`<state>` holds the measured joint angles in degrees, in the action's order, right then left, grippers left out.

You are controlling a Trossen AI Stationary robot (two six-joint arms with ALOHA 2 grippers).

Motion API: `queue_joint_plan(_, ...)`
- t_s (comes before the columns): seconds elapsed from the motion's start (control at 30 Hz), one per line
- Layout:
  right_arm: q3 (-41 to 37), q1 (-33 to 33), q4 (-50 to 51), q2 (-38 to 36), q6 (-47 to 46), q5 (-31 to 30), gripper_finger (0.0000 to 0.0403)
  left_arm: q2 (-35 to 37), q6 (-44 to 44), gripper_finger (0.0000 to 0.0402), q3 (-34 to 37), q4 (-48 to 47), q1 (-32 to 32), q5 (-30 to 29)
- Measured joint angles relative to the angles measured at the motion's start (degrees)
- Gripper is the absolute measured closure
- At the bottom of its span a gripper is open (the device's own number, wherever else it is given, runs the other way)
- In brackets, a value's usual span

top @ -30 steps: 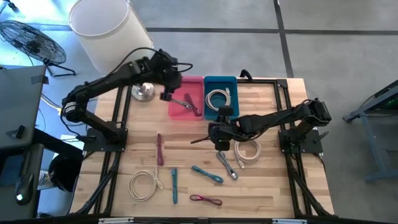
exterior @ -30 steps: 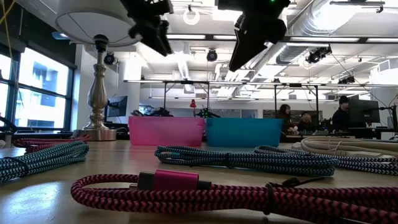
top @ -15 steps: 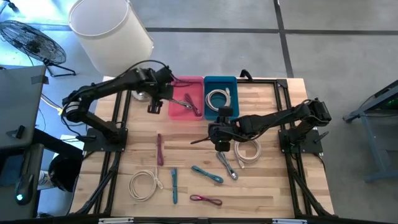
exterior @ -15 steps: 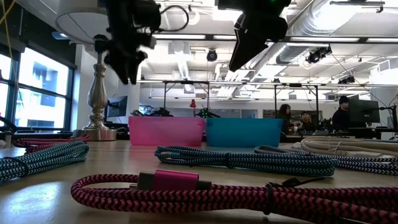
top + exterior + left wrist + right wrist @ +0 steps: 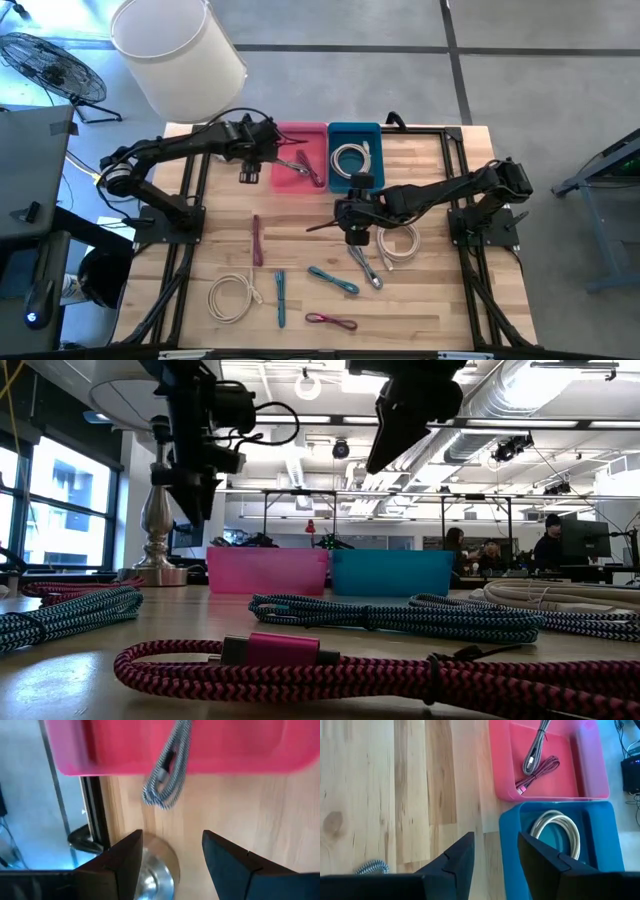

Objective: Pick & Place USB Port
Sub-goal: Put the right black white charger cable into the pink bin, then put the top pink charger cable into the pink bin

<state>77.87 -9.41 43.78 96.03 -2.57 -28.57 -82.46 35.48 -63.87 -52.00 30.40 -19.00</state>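
Note:
The pink bin (image 5: 300, 155) holds a grey braided cable (image 5: 535, 750) and a maroon cable (image 5: 540, 770). In the left wrist view the grey cable's looped end (image 5: 162, 790) shows past the bin's rim (image 5: 100, 765). The blue bin (image 5: 355, 155) holds a white coiled cable (image 5: 555, 827). My left gripper (image 5: 248, 170) hangs open in the air just left of the pink bin (image 5: 171, 836). My right gripper (image 5: 352, 218) hovers open over the table's middle (image 5: 495, 837), near a white cable (image 5: 398, 243). Several more cables lie on the wood.
A lamp with a white shade (image 5: 175, 45) and a metal base (image 5: 157, 870) stands at the far left corner, right beside my left gripper. Maroon (image 5: 257, 240), white (image 5: 232, 297), teal (image 5: 333, 280), grey (image 5: 365, 265) and magenta (image 5: 330, 321) cables lie across the table's near half.
My left gripper has swung from above the pink bin's left edge toward the table's left and come lower, ending beside the lamp base. It has turned as it went. The cables stay as they were.

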Motion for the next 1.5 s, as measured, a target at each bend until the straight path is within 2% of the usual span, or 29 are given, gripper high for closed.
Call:
queue_joint_plan(0.13,0.00,0.00,-0.37,0.00,0.00,0.01,0.0261,-1.31,-7.75,0.0202,0.99,1.73,1.81,0.04)
queue_joint_plan(0.37,0.00,0.00,-0.36,0.02,0.04,0.22,0.0261,-4.32,-10.91,0.0202,3.64,1.44,3.12,-1.35)
queue_joint_plan(0.8,0.04,0.00,-0.34,0.02,0.07,0.49,0.0261,-9.52,-9.19,0.0202,3.62,14.40,2.97,0.89)
queue_joint_plan(1.0,0.07,0.00,-0.32,0.02,0.09,0.49,0.0261,-9.55,-6.43,0.0202,3.27,20.54,2.96,6.91)
queue_joint_plan(1.17,0.07,0.00,-0.30,0.02,0.09,0.49,0.0261,-9.55,-5.56,0.0202,0.99,19.22,2.79,7.54)
queue_joint_plan(1.33,0.07,0.00,-0.30,0.02,0.09,0.49,0.0261,-9.20,-4.22,0.0202,-2.58,15.38,2.09,4.65)
queue_joint_plan(1.5,0.07,0.00,-0.31,0.02,0.07,0.48,0.0261,-8.64,-4.21,0.0202,-5.15,15.36,0.36,5.80)
